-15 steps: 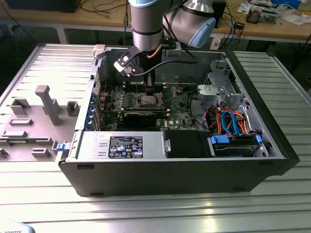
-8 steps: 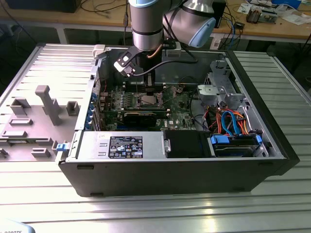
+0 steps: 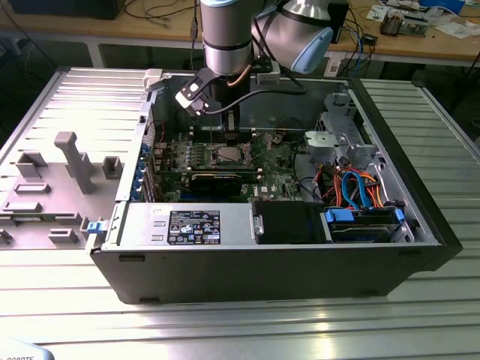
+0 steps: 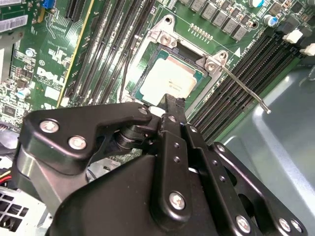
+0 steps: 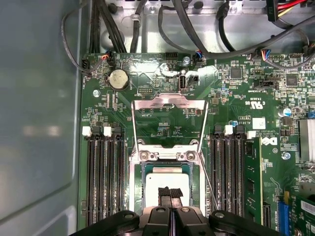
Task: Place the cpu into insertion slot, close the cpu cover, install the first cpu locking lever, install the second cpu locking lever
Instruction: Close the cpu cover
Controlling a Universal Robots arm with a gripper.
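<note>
The cpu (image 5: 165, 181), a dull silver square, lies flat in the insertion slot (image 5: 146, 156) on the green board; it also shows in the second wrist view (image 4: 170, 78). My gripper (image 5: 170, 192) hangs right over the chip's near edge, its two black fingertips (image 4: 173, 101) pressed together, shut with nothing between them. The cpu cover (image 5: 167, 102), a thin silver frame, stands flipped open behind the slot. A thin metal locking lever (image 4: 243, 88) sticks out unlatched beside the slot. In the exterior view the gripper (image 3: 227, 126) is low inside the case above the slot (image 3: 226, 155).
Rows of black memory slots (image 5: 103, 182) flank the socket on both sides. Cable bundles (image 5: 147, 24) run along the board's far edge. A black card (image 3: 214, 178), the power supply (image 3: 187, 225) and a drive cage with blue and orange cables (image 3: 356, 187) crowd the case.
</note>
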